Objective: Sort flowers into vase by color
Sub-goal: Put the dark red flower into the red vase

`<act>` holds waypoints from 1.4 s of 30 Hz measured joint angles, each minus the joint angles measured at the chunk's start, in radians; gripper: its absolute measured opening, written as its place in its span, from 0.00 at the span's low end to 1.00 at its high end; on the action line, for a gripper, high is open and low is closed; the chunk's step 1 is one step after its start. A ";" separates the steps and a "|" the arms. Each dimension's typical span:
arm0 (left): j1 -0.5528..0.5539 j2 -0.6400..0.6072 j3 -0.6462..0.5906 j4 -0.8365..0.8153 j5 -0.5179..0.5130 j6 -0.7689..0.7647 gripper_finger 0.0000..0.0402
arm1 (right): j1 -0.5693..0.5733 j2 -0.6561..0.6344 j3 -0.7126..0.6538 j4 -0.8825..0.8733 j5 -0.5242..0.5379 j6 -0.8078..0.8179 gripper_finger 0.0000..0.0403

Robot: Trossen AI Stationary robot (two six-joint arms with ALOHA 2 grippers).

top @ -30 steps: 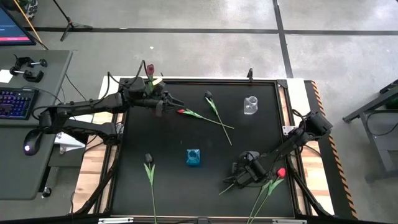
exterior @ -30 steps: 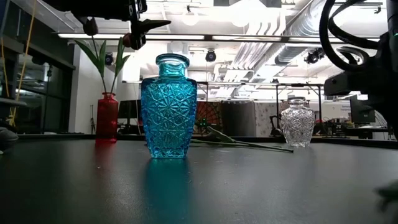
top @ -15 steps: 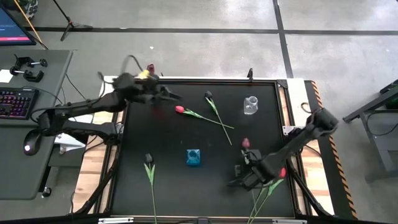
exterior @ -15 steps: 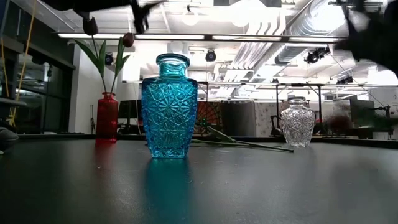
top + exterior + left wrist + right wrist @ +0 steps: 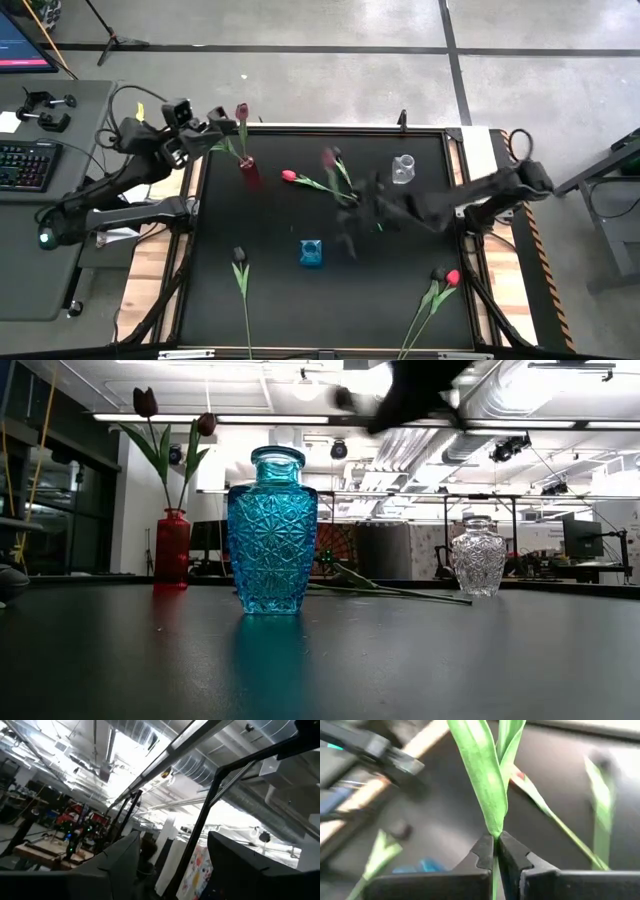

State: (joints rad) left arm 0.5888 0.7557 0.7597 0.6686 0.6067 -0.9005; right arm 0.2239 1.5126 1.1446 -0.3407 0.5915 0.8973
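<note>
My right gripper (image 5: 495, 840) is over the middle of the table (image 5: 352, 222), blurred, and shut on a tulip with a dusky pink head (image 5: 327, 157). My left gripper (image 5: 172, 870) is open with nothing between its fingers, off the table's far left corner (image 5: 218, 122). A red vase (image 5: 248, 172) there holds two tulips by their stems, one dark (image 5: 146, 402) and one maroon (image 5: 207, 424). A blue vase (image 5: 311, 253) stands in the middle, a clear vase (image 5: 403, 168) at the far right. Other tulips lie flat on the table: a red one (image 5: 289, 176), a dark one (image 5: 335, 153), another dark one (image 5: 239, 256), and a pair (image 5: 447, 275). My right gripper pinches the tulip's green stem between its two fingertips, just where the leaves spring from it (image 5: 495, 831). The leaves (image 5: 485, 775) stand out beyond the fingertips. The flower is lifted clear of the table.
The red and the dark tulip at the far middle lie with their stems crossed (image 5: 352, 198), just beside my right gripper. A desk with a keyboard (image 5: 22, 165) stands left of the table. The table's near middle, in front of the blue vase, is bare.
My right gripper has risen from the table's near right corner with the pink tulip, lifting it clear, and swung fast toward the middle while turning. My left gripper has drawn back from above the red vase toward the far left corner, rising and tipping upward.
</note>
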 joint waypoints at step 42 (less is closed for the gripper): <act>-0.001 0.050 0.000 0.030 -0.172 0.159 0.55 | -0.587 0.939 0.904 1.072 -0.882 -0.671 0.00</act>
State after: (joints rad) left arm 0.5880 0.8059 0.7593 0.6990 0.4345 -0.7411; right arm -0.3630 2.4516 2.0485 0.7317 -0.2908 0.2268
